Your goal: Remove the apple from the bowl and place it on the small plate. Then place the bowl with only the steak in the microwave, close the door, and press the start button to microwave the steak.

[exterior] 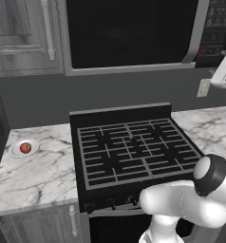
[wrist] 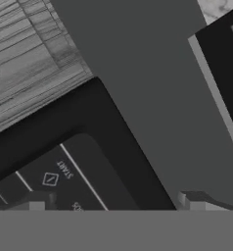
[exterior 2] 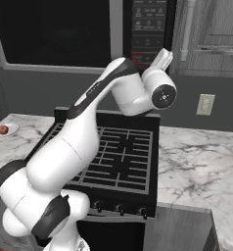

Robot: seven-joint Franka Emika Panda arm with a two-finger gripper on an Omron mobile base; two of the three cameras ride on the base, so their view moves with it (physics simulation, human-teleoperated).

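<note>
Gripper point(wrist: 113, 203) spread wide, empty, up at microwave point(exterior: 134, 33) btn panel point(exterior 2: 149, 29); door point(exterior: 129, 35) shut, apple point(exterior: 25, 148) on small plate point(exterior: 33, 152). Line one fingertip on START point(wrist: 65, 169), push straight in.

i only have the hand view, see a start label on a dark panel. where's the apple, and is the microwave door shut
Observer: The apple sits on the small plate, on the marble counter left of the stove.
Operator: door?
Observer: The door looks closed, flush with the microwave; its window is dark, so I can't see the bowl or steak.
Operator: where's my arm
Observer: It reaches up to the button panel on the microwave's right side; the gripper faces that panel with fingers spread open.
</note>
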